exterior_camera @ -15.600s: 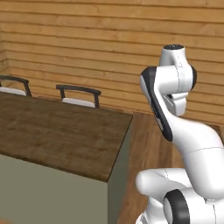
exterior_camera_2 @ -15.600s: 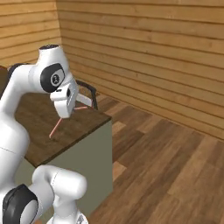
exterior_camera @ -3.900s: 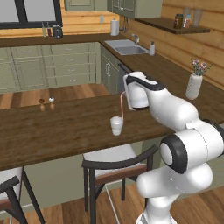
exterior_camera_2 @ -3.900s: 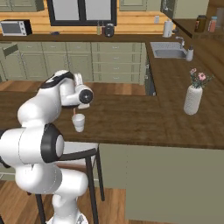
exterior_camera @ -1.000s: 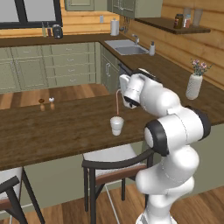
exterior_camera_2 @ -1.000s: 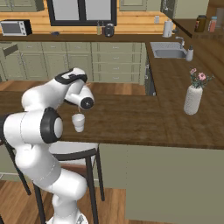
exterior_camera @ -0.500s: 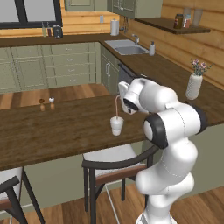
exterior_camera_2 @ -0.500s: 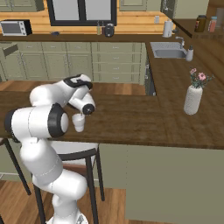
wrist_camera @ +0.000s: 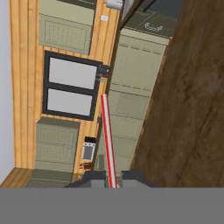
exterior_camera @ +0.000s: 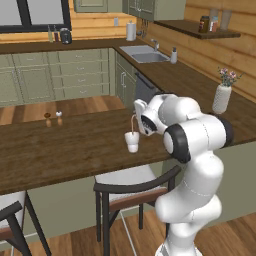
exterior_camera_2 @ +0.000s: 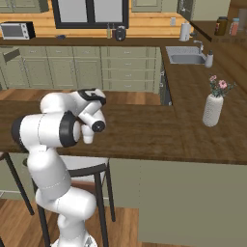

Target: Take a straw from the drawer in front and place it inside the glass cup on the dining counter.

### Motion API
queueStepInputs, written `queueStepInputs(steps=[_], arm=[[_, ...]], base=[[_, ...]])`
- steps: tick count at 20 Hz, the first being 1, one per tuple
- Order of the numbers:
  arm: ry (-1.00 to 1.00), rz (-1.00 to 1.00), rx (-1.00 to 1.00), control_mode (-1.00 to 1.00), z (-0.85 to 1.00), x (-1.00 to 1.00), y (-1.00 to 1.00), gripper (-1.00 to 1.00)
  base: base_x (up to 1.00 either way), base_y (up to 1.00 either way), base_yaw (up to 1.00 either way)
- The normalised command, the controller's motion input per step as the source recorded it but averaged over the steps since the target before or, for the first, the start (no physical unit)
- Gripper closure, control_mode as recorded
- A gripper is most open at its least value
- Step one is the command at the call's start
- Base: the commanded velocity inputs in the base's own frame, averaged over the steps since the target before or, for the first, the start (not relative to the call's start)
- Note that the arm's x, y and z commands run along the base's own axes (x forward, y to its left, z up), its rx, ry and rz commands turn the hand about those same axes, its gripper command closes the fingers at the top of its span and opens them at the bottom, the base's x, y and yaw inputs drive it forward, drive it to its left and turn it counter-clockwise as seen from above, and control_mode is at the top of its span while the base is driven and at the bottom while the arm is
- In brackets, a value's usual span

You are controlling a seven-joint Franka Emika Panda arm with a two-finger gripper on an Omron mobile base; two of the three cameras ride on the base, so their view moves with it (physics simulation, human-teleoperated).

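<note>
One dining counter [exterior_camera: 60,150] spans the frame; gripper [wrist_camera: 113,177] is clamped on the straw [wrist_camera: 107,140], held just above the glass cup [exterior_camera: 132,141], which stands near the counter's front edge.

The cup [exterior_camera: 132,141] is a small whitish, see-through tumbler standing upright on the dark wood table [exterior_camera: 65,150], near its front edge. The straw [wrist_camera: 107,140] is thin and red, running straight from 6 toward 12 o'clock in the hand view. From the left base camera it reads as a pale thin line rising from the cup.
</note>
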Motion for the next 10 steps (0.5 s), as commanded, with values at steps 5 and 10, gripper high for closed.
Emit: queueStepInputs(steps=[5,10], arm=[[0.0,0.0,0.0,-1.0,-0.18,-0.57,0.0,1.0],[0.0,0.0,0.0,-1.0,-0.07,-0.59,0.0,1.0]], base=[[0.0,0.0,0.0],[0.0,0.0,0.0]])
